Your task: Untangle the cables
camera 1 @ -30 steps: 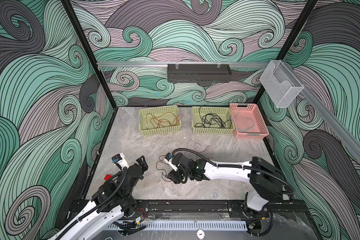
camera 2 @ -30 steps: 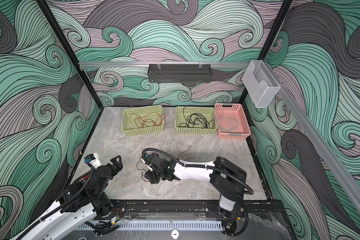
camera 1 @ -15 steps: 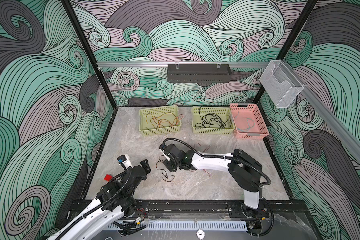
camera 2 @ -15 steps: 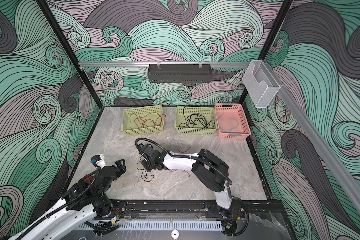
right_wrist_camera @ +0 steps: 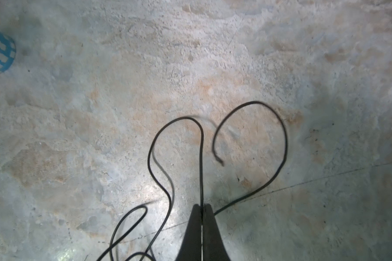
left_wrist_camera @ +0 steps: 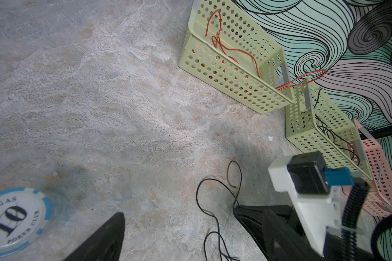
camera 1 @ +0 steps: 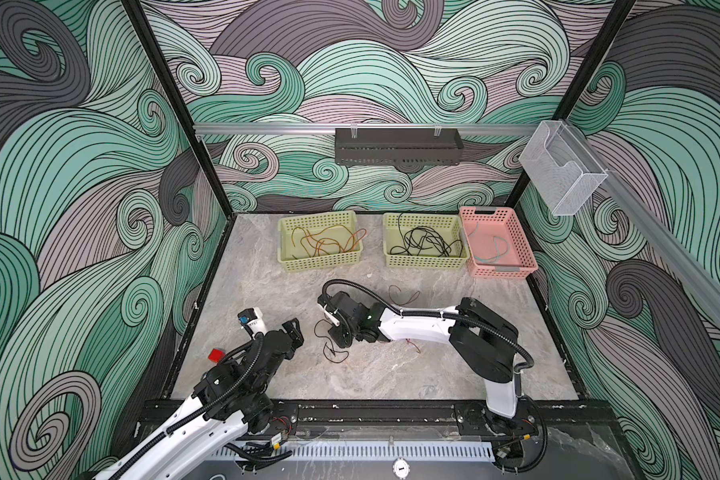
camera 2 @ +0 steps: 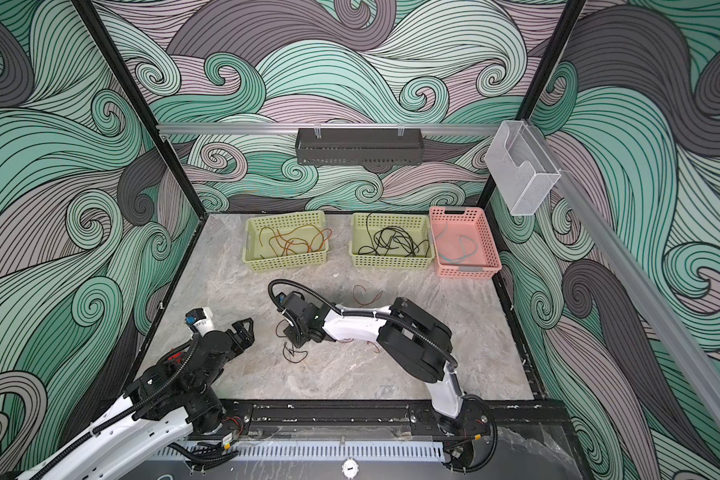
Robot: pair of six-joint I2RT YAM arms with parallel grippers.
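Observation:
A thin black cable (right_wrist_camera: 200,158) lies in loose loops on the marble table, and my right gripper (right_wrist_camera: 201,205) is shut on one strand of it. In both top views this gripper (camera 1: 336,337) points down at the table's middle, the cable (camera 1: 334,354) trailing toward the front. My left gripper (left_wrist_camera: 178,212) is open just left of it, low over the table, with a cable loop (left_wrist_camera: 197,198) lying beyond its fingers; it (camera 1: 294,328) holds nothing. A red cable (camera 1: 400,293) lies behind the right arm. More cables sit in baskets at the back: red-orange (camera 1: 325,243), black (camera 1: 425,241), teal (camera 1: 495,249).
Two green baskets (camera 1: 321,266) (camera 1: 425,262) and a pink basket (camera 1: 501,272) line the back wall. A blue poker chip (left_wrist_camera: 14,217) lies on the table near the left gripper. A small red object (camera 1: 216,355) sits by the left wall.
My right gripper's jaws have closed onto the black cable after shifting slightly left over it. The left gripper has edged a little to the right and stays open.

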